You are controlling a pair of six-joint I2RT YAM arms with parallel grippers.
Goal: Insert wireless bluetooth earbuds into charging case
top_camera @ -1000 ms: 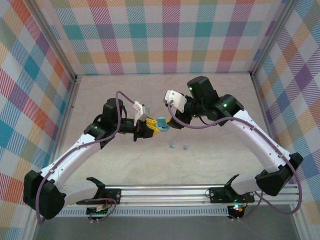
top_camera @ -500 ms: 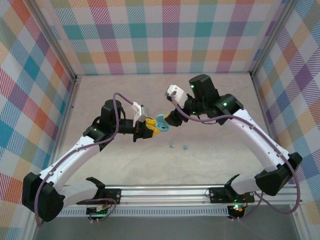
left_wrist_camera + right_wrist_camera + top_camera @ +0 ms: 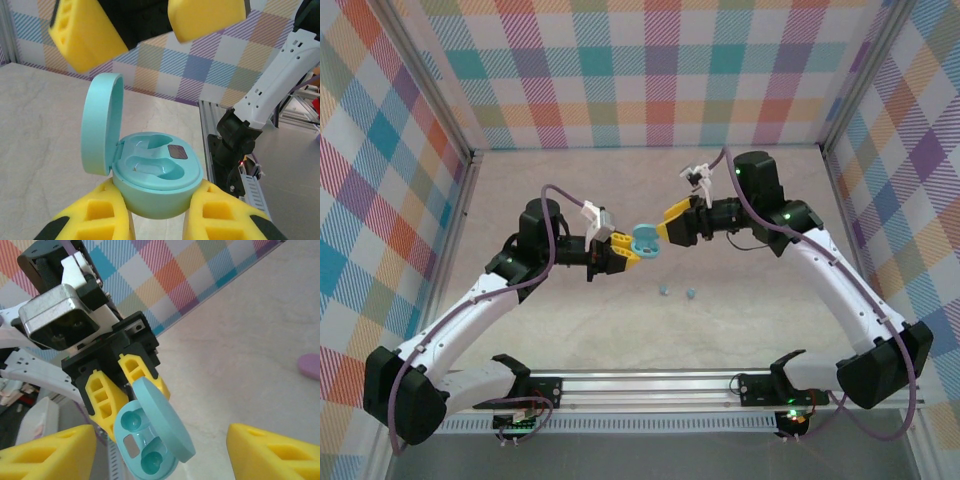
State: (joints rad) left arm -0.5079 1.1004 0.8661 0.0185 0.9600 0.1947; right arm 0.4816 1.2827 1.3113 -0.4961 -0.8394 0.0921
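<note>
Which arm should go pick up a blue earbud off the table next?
Right, probably. The left gripper is clamped on the open teal case; the right gripper is open, empty, and up by the case.

right claw (image 3: pixel 664 229) | wrist rolled; arm swung rightward; jaws slightly narrower

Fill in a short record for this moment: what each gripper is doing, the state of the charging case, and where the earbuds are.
left gripper: shut on the teal charging case, held up off the table
charging case: lid hinged open, both wells empty
right gripper: open, holding nothing, fingers spread close to the case
light blue earbuds: two, lying loose on the table, nearer the arm bases than the case
task status: no bud in the case yet
</note>
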